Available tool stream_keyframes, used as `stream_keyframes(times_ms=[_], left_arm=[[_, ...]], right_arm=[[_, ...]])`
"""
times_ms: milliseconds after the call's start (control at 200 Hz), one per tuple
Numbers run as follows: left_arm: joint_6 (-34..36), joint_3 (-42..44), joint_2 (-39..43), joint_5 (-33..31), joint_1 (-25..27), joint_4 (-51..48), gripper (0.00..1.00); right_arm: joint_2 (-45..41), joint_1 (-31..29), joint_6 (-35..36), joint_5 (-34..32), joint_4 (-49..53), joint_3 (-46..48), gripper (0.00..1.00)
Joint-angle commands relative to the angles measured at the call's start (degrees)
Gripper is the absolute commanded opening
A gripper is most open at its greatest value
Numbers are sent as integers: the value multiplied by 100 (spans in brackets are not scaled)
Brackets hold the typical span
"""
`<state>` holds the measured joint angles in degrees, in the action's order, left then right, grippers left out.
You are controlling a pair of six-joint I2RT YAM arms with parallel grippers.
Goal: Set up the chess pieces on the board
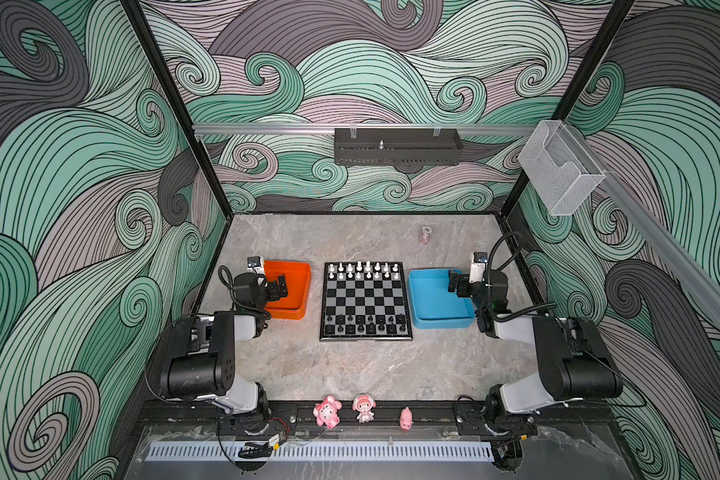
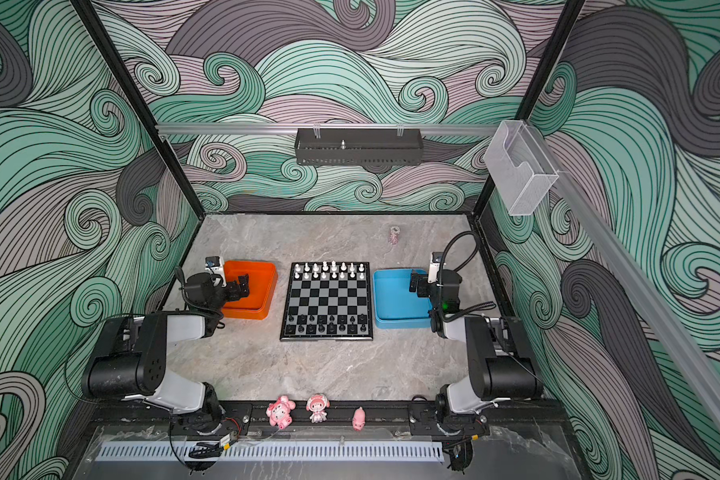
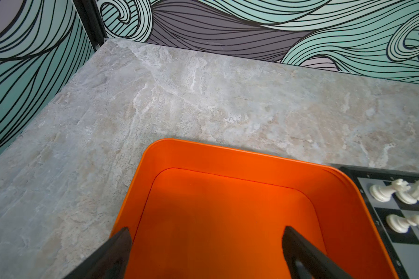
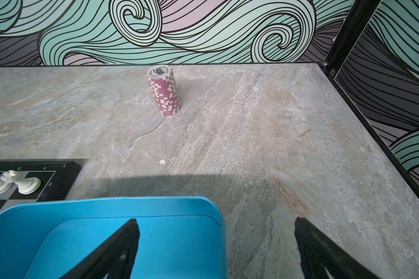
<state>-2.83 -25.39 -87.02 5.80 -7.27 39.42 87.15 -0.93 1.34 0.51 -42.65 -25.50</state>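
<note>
Both top views, grey marbled tabletop (image 1: 350,374), wave-patterned walls (image 1: 391,62), left fingers (image 1: 282,282) apart, right fingers (image 1: 454,286) apart, both empty

- Marbled grey tabletop (image 1: 350,374), read as a clock dial in both top views, 12 at the far wall.
- Orange tray (image 1: 297,303) at 9 o'clock.
- Blue tray (image 1: 433,305) at 3 o'clock.
- Upright stack of purple-and-cream poker chips (image 4: 163,90) at 1 o'clock, well apart from the blue tray.
- Three pink toy figurines (image 1: 364,408) in a row at 6 o'clock, on the black front rail.
- Black perforated basket (image 1: 398,147) hangs on the far wall's rail at 12 o'clock.
- Silver-white metal mesh holder (image 1: 560,170) is mounted at 2 o'clock.
</note>
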Motion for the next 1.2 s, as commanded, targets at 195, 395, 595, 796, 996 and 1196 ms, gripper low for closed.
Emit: stream_keyframes(times_ms=[195,395,595,796,996,1196], left_arm=[[293,-136,-52,315,115,-78,99],[293,-133,-42,272,147,-85,99],[98,-200,-53,-174,142,-207,99],[109,-190,-54,-176,152,-189,99],[111,-194,-59,-172,155,-188,99],[98,-220,-86,-176,147,-220,99]], right_arm=[[66,39,150,351,-406,159,99],[141,116,27,322,-510,171,99],[117,95,43,291,-528,198,99],[104,102,261,845,-710,300,99],[97,102,254,844,-737,317,99],[99,102,252,845,-739,316,99]])
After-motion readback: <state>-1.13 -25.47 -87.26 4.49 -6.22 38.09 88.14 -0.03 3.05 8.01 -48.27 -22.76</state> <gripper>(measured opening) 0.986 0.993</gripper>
